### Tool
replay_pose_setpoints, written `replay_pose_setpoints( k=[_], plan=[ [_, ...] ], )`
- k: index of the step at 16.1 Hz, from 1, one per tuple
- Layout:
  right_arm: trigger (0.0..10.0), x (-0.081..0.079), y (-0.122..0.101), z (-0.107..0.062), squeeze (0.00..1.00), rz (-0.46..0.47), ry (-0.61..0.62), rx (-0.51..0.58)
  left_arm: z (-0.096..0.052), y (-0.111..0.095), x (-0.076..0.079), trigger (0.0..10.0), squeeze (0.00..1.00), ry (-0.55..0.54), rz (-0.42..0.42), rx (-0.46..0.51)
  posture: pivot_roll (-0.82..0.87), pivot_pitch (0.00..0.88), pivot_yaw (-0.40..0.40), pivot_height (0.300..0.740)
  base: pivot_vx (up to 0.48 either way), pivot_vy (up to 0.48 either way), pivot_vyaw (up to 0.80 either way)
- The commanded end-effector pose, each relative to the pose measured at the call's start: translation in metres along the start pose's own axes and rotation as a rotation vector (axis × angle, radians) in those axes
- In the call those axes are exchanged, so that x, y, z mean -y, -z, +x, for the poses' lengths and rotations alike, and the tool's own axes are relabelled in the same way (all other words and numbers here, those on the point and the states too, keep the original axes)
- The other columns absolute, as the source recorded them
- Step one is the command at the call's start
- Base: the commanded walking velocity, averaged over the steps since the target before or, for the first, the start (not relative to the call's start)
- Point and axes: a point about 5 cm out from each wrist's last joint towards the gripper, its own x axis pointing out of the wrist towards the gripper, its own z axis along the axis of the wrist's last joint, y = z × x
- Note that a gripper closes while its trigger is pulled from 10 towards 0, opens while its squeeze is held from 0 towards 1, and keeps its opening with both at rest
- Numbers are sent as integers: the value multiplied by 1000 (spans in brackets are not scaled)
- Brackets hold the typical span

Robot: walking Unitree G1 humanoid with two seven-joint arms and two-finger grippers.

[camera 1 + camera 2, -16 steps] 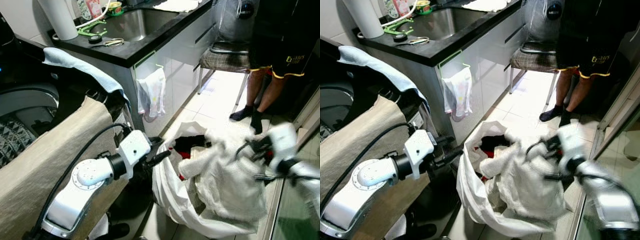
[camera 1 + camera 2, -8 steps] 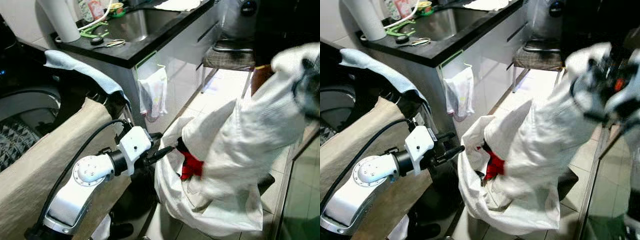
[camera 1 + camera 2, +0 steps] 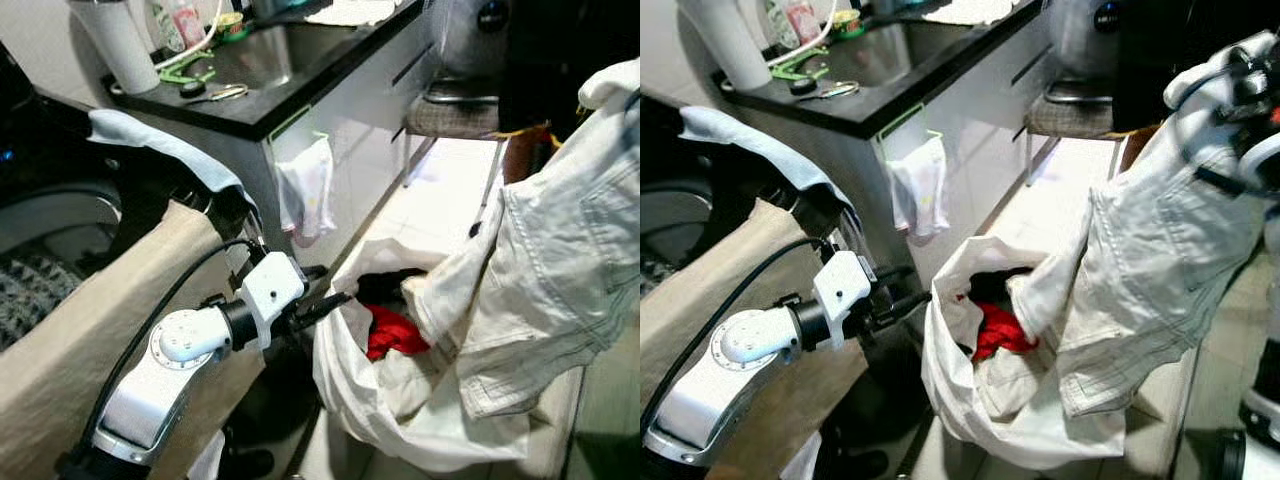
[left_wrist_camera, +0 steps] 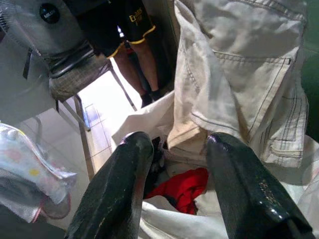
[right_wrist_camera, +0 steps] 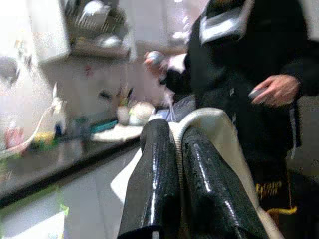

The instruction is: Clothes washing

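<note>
right gripper [image 5: 172, 149] jaws clamped on white trousers [image 3: 1160, 270], left gripper [image 4: 174, 149] jaws apart at laundry bag [image 3: 970, 400]

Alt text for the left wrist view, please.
The left gripper, open, points into a white laundry bag holding a red garment. Pale trousers hang above the bag, and a person's legs stand beside a chair behind.
</note>
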Motion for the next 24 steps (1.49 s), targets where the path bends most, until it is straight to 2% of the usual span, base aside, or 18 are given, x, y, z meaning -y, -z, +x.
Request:
replay_pose_setpoints(
  k=[1, 3, 4, 5, 7, 9, 12, 14, 15, 16, 18, 19, 20, 21, 23, 24],
  plan=[
    [0, 1, -30, 4, 0, 8, 5, 134, -2, -1, -6, 10000, 0, -16, 17, -6, -73, 0, 162, 740, 0, 0, 0],
    [0, 8, -62, 14, 0, 79, 65, 283, -1, -2, -10, 10000, 0, -37, 25, -2, -78, 1, 169, 740, 0, 0, 0],
    [0, 12, -87, 22, 0, 127, 92, 383, 1, -4, -12, 10000, 0, -53, 21, 16, -78, 1, 169, 740, 0, 0, 0],
    [0, 12, -87, 22, 0, 127, 92, 383, 1, -4, -12, 10000, 0, -53, 21, 16, -78, 1, 169, 740, 0, 0, 0],
    [0, 10, -115, 35, 0, 117, 68, 461, 4, -8, -14, 10000, 0, -68, 14, 34, -81, 0, 166, 740, 0, 0, 0],
    [0, 10, -121, 42, 0, 100, 60, 476, 4, -8, -14, 10000, 0, -79, 16, 37, -78, 0, 161, 740, 0, 0, 0],
    [0, 24, -125, 46, 0, 106, 124, 503, 4, -8, -14, 10000, 0, -92, 11, 41, -74, 0, 156, 740, 0, 0, 0],
    [0, 21, -127, 48, 0, 123, 90, 502, 4, -9, -14, 10000, 0, -94, 10, 43, -69, 0, 151, 740, 0, 0, 0],
    [0, 14, -125, 49, 0, 132, 34, 480, 5, -9, -13, 10000, 0, -93, 10, 46, -69, 0, 151, 740, 0, 0, 0],
    [0, -16, -116, 48, 0, 138, -195, 392, 6, -13, -13, 10000, 0, -92, -4, 74, -72, 0, 152, 740, 0, 0, 0],
    [0, -49, -106, 41, 0, 156, -432, 323, 8, -22, -13, 10000, 0, -93, -32, 123, -74, 0, 153, 740, 0, 0, 0],
    [0, -77, -95, 31, 0, 199, -605, 275, 9, -31, -15, 10000, 0, -83, -46, 163, -78, 0, 157, 740, 0, 0, 0],
    [0, -93, -86, 25, 0, 189, -687, 240, 9, -35, -16, 10000, 0, -77, -44, 175, -78, 0, 157, 740, 0, 0, 0],
    [0, -123, -63, 10, 0, 166, -828, 155, 10, -40, -18, 10000, 0, -68, -25, 187, -77, 0, 157, 740, 0, 0, 0],
    [0, -144, -47, -2, 0, 196, -923, 82, 10, -43, -17, 10000, 0, -56, -16, 192, -76, 0, 156, 740, 0, 0, 0],
    [0, -149, -39, -6, 0, 162, -949, 37, 10, -44, -17, 10000, 0, -47, -10, 190, -73, 0, 153, 740, 0, 0, 0]
  ],
)
